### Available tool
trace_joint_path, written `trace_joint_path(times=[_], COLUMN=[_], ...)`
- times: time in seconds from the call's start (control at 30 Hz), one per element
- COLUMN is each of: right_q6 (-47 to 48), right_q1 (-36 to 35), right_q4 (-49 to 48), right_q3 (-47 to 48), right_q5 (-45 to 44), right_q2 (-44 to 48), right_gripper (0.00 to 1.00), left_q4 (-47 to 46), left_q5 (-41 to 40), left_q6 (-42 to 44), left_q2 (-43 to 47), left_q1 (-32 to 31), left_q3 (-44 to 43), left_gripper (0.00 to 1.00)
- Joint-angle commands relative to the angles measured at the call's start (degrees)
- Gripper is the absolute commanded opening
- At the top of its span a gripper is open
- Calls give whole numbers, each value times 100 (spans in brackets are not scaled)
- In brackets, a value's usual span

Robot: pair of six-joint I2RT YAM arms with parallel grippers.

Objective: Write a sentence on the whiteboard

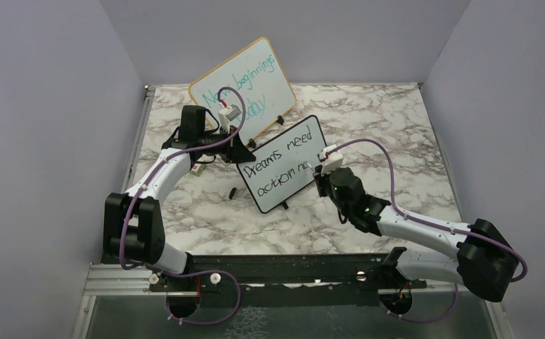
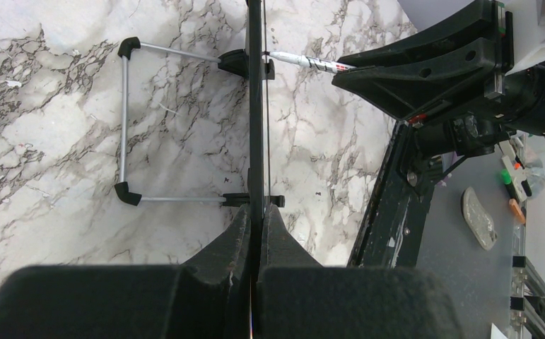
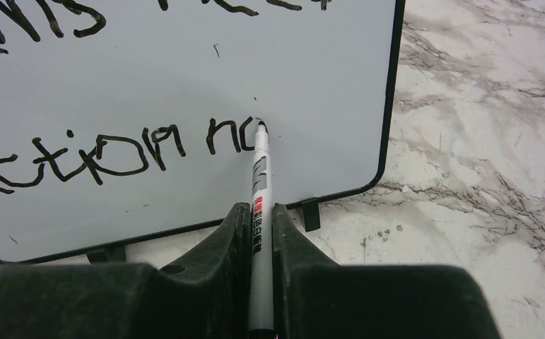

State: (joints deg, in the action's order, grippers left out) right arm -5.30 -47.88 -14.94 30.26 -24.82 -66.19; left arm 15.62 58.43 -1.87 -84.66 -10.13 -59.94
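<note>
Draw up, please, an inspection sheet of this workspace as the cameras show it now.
Surface: marbled table, no spills seen.
Job's things: whiteboard standing tilted on its feet; sentence reads "Dreams need action no"; marker tip at the board after "no".
Clutter: wood-framed board with teal handwriting behind; small dark object lying by the whiteboard.
Grippers: left gripper shut on the whiteboard's edge; right gripper shut on the marker.
Cables: purple cables looped along both arms.
Surroundings: plain walls on three sides.

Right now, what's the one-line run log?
left jaws: shut on whiteboard edge | right jaws: shut on marker, tip at whiteboard | sentence: mid second line
</note>
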Motion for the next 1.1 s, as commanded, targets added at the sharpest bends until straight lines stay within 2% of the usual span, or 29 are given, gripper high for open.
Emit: trace_joint_path(times=[0.0, 0.57, 0.87, 1.07], right_q6=[56, 31, -10, -4], right_q1=[43, 43, 63, 142], right_q4=[-196, -161, 13, 42], right_q3=[112, 80, -11, 14], right_q5=[326, 428, -119, -64], right_q2=[59, 162, 322, 265], right_gripper=[0, 0, 0, 0], left_q4=[315, 327, 345, 346], left_q5=[-93, -113, -197, -193], left_q6=[161, 161, 161, 161], left_q2=[-116, -86, -85, -86], left_q1=[-24, -24, -24, -24], left_q3=[9, 9, 9, 0], left_gripper=[0, 0, 0, 0])
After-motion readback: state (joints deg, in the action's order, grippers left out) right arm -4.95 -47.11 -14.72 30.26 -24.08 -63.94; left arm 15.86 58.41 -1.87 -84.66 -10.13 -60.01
